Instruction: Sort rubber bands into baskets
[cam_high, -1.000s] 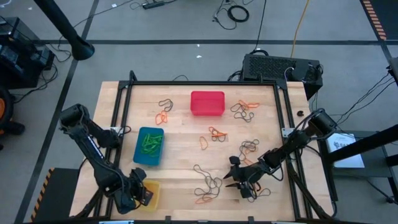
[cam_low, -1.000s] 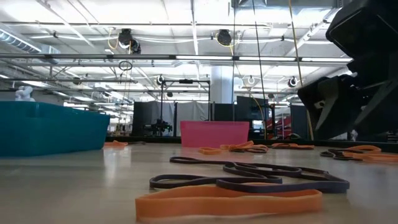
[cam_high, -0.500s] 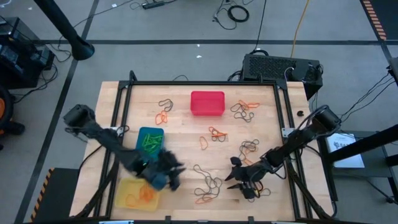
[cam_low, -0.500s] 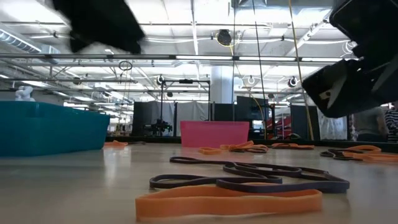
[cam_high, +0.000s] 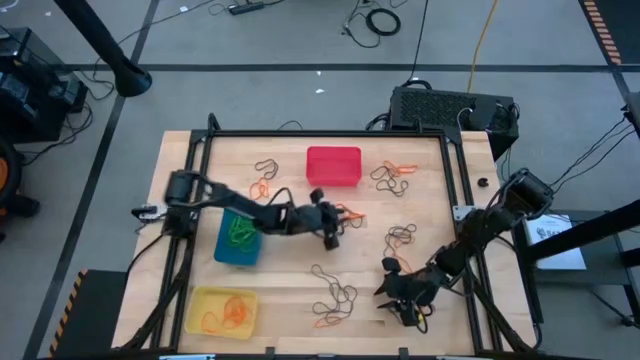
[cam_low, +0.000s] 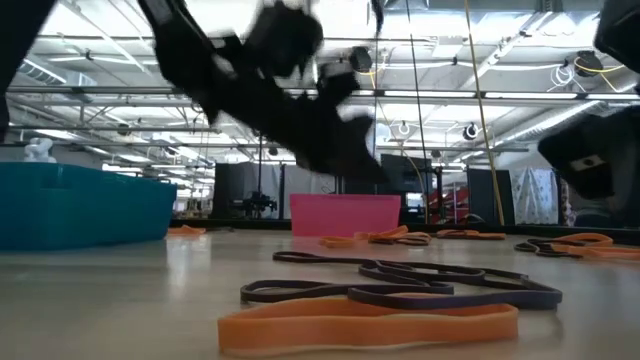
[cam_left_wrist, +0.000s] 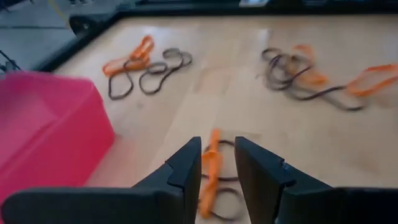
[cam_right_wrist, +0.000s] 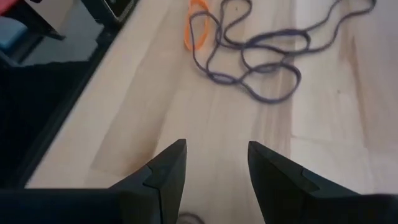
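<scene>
Orange and dark rubber bands lie scattered on the wooden table. My left gripper (cam_high: 334, 226) hangs open over the table's middle, just in front of the red basket (cam_high: 333, 165). An orange band (cam_left_wrist: 211, 163) on the wood shows between its fingers (cam_left_wrist: 186, 168). My right gripper (cam_high: 386, 290) is open near the table's near right corner, over bare wood (cam_right_wrist: 214, 124). A tangle of dark bands (cam_right_wrist: 261, 62) and an orange band (cam_right_wrist: 198, 28) lie ahead of it. The blue basket (cam_high: 238, 238) holds green bands; the yellow basket (cam_high: 222, 310) holds orange ones.
More band clusters lie far left (cam_high: 265, 175), far right (cam_high: 390, 175) and mid right (cam_high: 400, 235) of the table. A dark tangle (cam_high: 335, 295) and an orange band (cam_high: 330, 320) lie near the front edge. A black frame rail (cam_high: 200, 180) borders the board.
My left gripper has swung fast from above the yellow basket at the near left corner, past the blue basket, to the table's middle in front of the red basket; it kept about the same height and its wrist rolled. My right gripper has shifted slightly toward the table's right edge.
</scene>
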